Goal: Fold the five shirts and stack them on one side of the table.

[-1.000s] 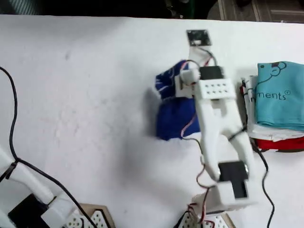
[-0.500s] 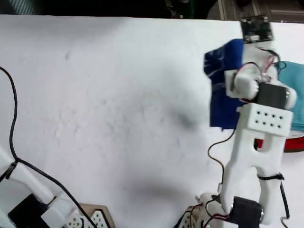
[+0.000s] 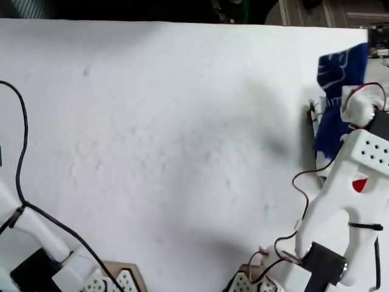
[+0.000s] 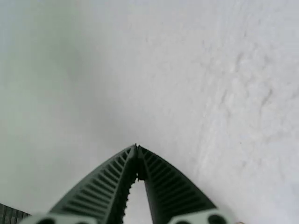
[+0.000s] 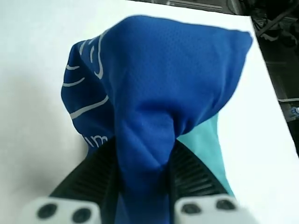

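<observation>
In the high view, your right arm holds the bunched blue shirt (image 3: 336, 85) over the stack at the bench's (image 3: 152, 121) right edge, where a red shirt (image 3: 360, 184) peeks out. In the left wrist view, the left claw (image 4: 137, 151) is closed and empty. In the right wrist view, the right claw (image 5: 142, 151) pinches the blue shirt above the teal shirt (image 5: 205, 144). This looks like the last shirt to place.

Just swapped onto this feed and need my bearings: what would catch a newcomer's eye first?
The bunched blue shirt stands out, pinched in the right hand at the far right edge of the table in the high view. A teal shirt peeks out beneath it in the right wrist view. The left hand is shut with nothing in it, above the table.
</observation>
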